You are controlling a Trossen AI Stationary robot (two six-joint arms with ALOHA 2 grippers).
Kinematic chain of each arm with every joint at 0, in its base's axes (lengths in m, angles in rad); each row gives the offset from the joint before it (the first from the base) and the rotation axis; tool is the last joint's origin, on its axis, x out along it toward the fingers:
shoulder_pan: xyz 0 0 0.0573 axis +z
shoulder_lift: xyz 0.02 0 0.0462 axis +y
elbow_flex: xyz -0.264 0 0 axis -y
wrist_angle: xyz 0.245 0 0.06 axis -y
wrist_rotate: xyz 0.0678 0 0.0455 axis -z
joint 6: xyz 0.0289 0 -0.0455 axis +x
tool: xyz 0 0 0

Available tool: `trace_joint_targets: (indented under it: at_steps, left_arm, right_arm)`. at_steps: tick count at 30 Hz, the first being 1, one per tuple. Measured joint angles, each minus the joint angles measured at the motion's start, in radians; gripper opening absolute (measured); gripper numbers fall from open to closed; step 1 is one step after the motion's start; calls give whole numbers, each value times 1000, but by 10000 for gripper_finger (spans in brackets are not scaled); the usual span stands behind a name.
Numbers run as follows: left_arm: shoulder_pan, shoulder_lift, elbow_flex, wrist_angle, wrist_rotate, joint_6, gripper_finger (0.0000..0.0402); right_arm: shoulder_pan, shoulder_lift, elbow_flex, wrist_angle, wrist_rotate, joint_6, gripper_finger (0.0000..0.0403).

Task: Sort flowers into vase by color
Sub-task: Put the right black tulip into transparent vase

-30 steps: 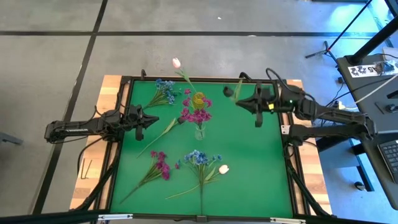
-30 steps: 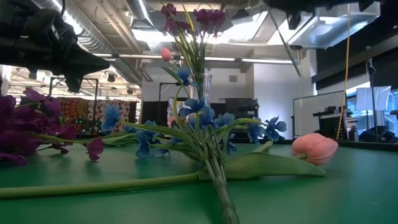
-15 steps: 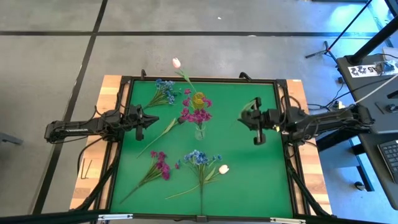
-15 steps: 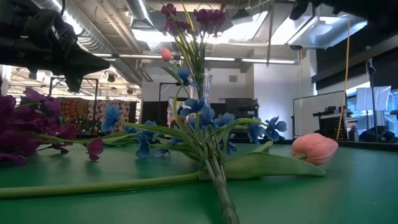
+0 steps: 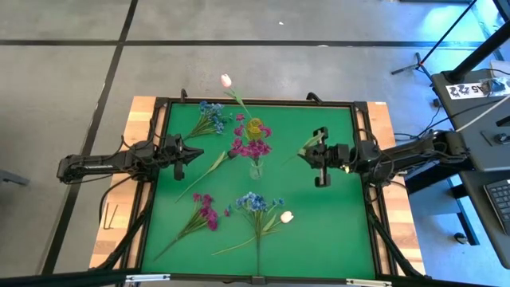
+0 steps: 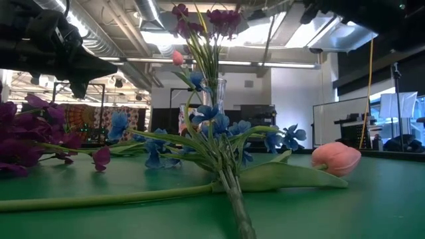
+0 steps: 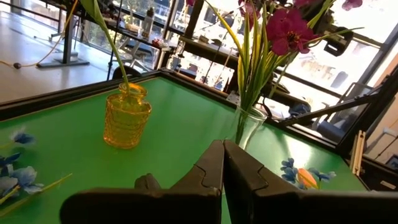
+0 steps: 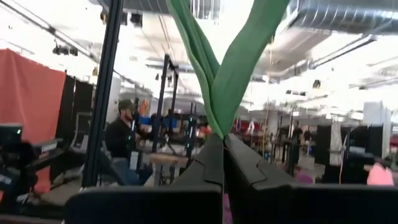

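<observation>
My right gripper (image 5: 318, 155) hovers over the table's right half, right of the clear glass vase (image 5: 256, 169), and is shut on a green-leaved flower stem (image 5: 307, 143); its head does not show. The clear vase holds magenta sprays (image 7: 283, 28). A yellow vase (image 7: 126, 117) behind it holds a tulip stem whose white-pink bud (image 5: 226, 80) leans past the far edge. My left gripper (image 5: 191, 153) waits shut at the left side, touching nothing. On the mat lie a blue spray (image 5: 211, 115), a magenta spray (image 5: 205, 211), another blue spray (image 5: 254, 202) and a tulip (image 5: 286, 216). My right gripper pinches the flower between its two shut fingers at the base of two long green leaves (image 8: 216, 118), which cross just past the fingertips and fan out beyond them. The flower is lifted clear of the table. Its thin stem (image 6: 267, 36) shows high up in the low view.
A long green stem (image 5: 209, 169) lies slanting on the mat between my left gripper and the clear vase. A black frame (image 5: 364, 159) borders the green mat. Bare mat lies on the right half and near-right corner. A person (image 8: 123, 146) shows in the room beyond the table.
My right gripper has drawn back from the far right part of the table toward the near edge, then shifted left toward the clear vase, carrying the green stem with it. The stem now points toward the vase. The left arm has kept still.
</observation>
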Motion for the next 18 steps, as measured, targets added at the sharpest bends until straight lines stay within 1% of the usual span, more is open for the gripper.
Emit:
trace_joint_targets:
  at_steps: [2,6,10,13,18]
  left_arm:
    - [0,0,0,0,0,0,0]
    - [0,0,0,0,0,0,0]
    - [0,0,0,0,0,0,0]
    - [0,0,0,0,0,0,0]
    - [0,0,0,-1,0,0,0]
  right_arm:
    - [0,27,0,49,0,-2,1]
    - [0,69,3,93,0,-24,1]
    - [0,107,44,99,-2,-26,1]
    - [0,146,82,96,-41,-27,1]
    - [-2,199,122,96,-52,-52,1]
